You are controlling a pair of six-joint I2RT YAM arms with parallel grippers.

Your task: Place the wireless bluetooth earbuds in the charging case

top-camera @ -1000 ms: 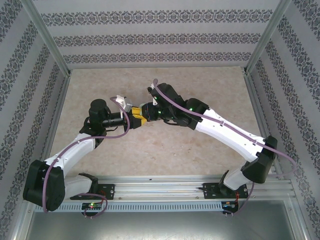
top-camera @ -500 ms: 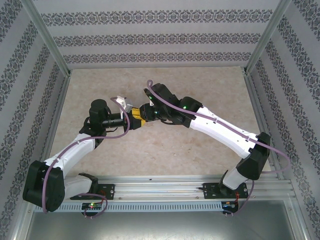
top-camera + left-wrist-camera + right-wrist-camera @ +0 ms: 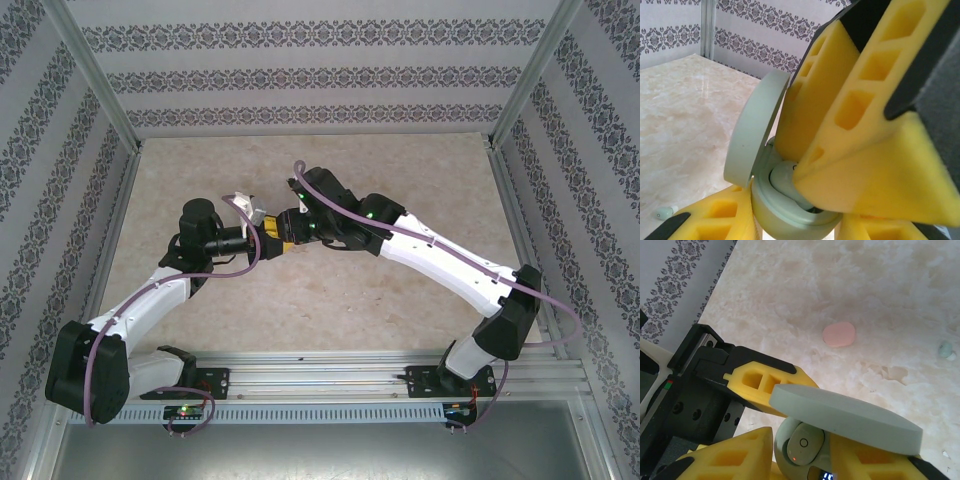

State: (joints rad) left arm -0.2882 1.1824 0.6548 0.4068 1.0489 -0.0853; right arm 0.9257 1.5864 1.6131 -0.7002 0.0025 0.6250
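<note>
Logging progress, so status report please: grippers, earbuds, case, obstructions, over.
Left gripper shut on open charging case. Right gripper at case, grip unclear. One earbud seated; second earbud loose on table. Nothing blocking.

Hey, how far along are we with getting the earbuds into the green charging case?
About halfway. Done: the left fingers hold the pale green charging case with its lid open, and one earbud sits inside. In hand: the right fingers flank that bud; whether they grip it is unclear. Left: a second pale green earbud lies on the table.
</note>
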